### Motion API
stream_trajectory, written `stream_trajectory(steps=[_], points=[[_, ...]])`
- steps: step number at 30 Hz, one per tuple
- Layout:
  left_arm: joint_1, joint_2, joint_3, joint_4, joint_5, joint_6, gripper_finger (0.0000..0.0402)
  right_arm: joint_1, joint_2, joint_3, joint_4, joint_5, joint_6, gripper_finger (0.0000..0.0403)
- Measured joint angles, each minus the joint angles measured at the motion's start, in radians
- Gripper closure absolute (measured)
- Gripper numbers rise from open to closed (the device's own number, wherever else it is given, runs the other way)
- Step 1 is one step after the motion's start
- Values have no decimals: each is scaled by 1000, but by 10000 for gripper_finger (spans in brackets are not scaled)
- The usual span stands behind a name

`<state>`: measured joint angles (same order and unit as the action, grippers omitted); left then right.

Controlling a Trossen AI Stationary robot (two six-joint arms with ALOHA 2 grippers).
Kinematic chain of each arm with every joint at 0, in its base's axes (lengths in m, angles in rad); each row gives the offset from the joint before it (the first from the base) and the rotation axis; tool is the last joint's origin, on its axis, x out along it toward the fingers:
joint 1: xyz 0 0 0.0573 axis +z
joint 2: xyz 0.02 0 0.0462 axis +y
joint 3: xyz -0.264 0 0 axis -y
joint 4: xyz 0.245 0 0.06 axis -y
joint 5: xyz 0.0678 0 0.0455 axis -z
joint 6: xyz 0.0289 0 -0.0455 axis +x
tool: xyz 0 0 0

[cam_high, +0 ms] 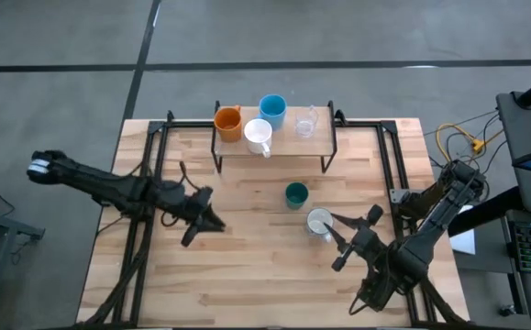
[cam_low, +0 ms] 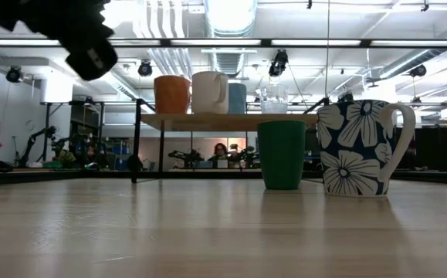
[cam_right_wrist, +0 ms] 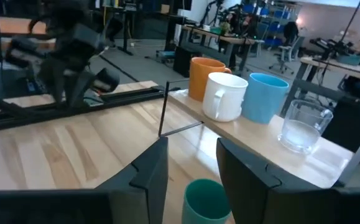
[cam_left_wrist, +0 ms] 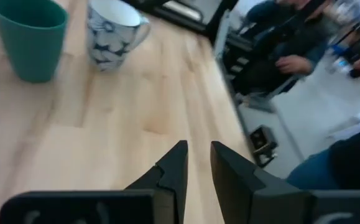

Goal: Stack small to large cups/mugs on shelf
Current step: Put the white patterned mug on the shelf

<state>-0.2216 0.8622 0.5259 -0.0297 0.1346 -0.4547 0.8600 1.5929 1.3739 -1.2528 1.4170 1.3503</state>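
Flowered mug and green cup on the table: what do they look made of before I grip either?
The flowered mug looks like glazed ceramic: a thick wall, a printed blue and white pattern, a slight sheen. The green cup looks like matte plastic, with a thin rim, even colour and no glare, though coated ceramic is possible.

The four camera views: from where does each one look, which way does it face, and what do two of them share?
High view: overhead, facing down on the shelf and both arms.
Low view: table height, facing the floral mug; one dark arm part at top.
Left wrist view: on the left arm, past the left end effector toward the green cup.
Right wrist view: past the open right end effector toward the shelf.
All four show the green cup.
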Motion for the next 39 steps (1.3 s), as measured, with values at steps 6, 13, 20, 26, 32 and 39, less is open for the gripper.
stream_trajectory(steps=[6,13,20,26,32,39], points=[[-121,-6,-143,275,-149,-90,347,-3,0,0,37,0,48,277],[-221,3,-279,492,-328,-161,347,-3,7,0,38,-1,190,278],[-289,7,-340,554,-433,-210,347,-3,45,-2,39,-2,289,277],[-359,47,-347,558,-575,-233,347,-4,102,-4,39,-3,374,276],[-408,127,-347,573,-668,-309,347,-9,171,-4,38,-10,471,275],[-443,216,-348,590,-694,-429,347,-91,223,-4,5,-47,660,275]])
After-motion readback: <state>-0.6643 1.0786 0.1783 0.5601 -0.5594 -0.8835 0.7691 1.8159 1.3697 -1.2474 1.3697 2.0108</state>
